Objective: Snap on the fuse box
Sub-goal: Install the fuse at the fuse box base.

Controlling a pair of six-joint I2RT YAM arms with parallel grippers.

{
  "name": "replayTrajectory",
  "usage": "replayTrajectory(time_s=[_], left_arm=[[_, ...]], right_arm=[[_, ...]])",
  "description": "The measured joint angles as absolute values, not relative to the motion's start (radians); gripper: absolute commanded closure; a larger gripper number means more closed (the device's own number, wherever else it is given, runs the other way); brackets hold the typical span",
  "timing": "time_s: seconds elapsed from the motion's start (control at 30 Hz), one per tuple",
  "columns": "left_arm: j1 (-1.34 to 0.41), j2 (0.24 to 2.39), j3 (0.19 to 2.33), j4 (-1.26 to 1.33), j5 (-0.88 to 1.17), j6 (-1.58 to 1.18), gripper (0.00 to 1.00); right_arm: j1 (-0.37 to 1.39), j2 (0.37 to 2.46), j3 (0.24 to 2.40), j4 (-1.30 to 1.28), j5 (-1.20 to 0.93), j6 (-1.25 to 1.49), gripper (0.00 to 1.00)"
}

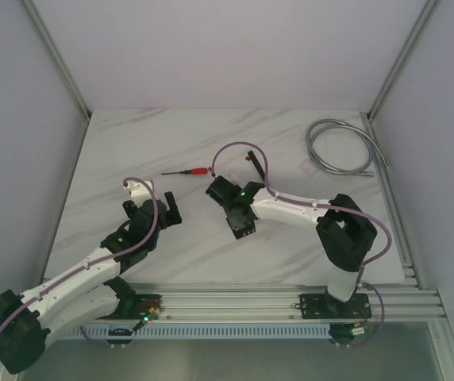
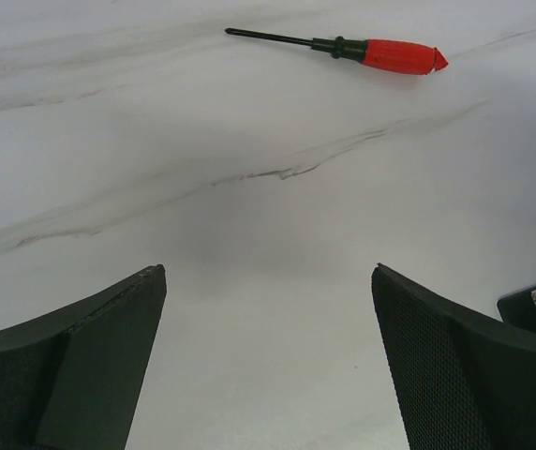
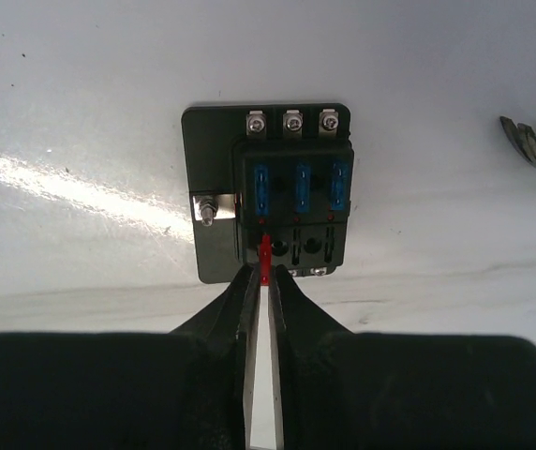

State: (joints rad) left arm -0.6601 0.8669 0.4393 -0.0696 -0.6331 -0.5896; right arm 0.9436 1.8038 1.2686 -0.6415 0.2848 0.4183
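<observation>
Fuse box [image 3: 282, 202]: flat on tabletop [image 3: 81, 94], 3 blue fuses [image 3: 301, 183] in its far row | my right pincer [image 3: 264, 277]: narrow, pinching a red fuse [image 3: 264, 258] at the fuse box's near edge | my left pincer [image 2: 268, 281]: wide, empty, left of the fuse box | screwdriver [image 2: 380, 53]: beyond the fuse box, leftward

Text on the fuse box [image 3: 291, 202]: none legible
Text on the screwdriver [image 2: 385, 54]: none legible
Elsewhere, all three views: no readable label, brand, number or sign
</observation>
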Motion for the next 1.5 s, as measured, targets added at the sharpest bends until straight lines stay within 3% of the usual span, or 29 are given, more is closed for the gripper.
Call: replayTrajectory(time_s=[0.4, 0.7, 0.8, 0.9, 1.0, 1.1, 1.27, 1.33, 1.5], left_arm=[[-0.660, 0.867, 0.439, -0.070, -0.633, -0.590, 0.00], [-0.656, 0.867, 0.437, -0.070, -0.633, -0.590, 0.00], [-0.656, 0.867, 0.436, -0.070, -0.633, -0.590, 0.00], [-0.656, 0.867, 0.436, -0.070, -0.633, -0.590, 0.00], [-0.656, 0.867, 0.436, -0.070, -0.633, -0.591, 0.00], [-0.656, 0.867, 0.436, -0.070, -0.633, -0.593, 0.00], [-0.656, 0.868, 0.436, -0.070, -0.632, -0.593, 0.00], [-0.655, 0.869, 0.436, -0.070, -0.630, -0.594, 0.00], [-0.654, 0.869, 0.436, -0.070, -0.625, -0.594, 0.00]], right_arm=[[0.944, 1.720, 1.156, -0.538, 0.284, 0.418, 0.99], [0.943, 1.661, 1.058, -0.438, 0.270, 0.385, 1.00], [0.943, 1.661, 1.058, -0.416, 0.270, 0.379, 0.87], [0.942, 1.653, 1.056, -0.408, 0.274, 0.392, 0.84], [0.930, 1.606, 1.031, -0.393, 0.274, 0.442, 0.70], [0.902, 1.525, 0.974, -0.374, 0.277, 0.521, 0.63], [0.856, 1.434, 0.880, -0.319, 0.274, 0.653, 0.59], [0.835, 1.419, 0.838, -0.282, 0.258, 0.699, 0.52], [0.789, 1.415, 0.757, -0.205, 0.204, 0.785, 0.50]])
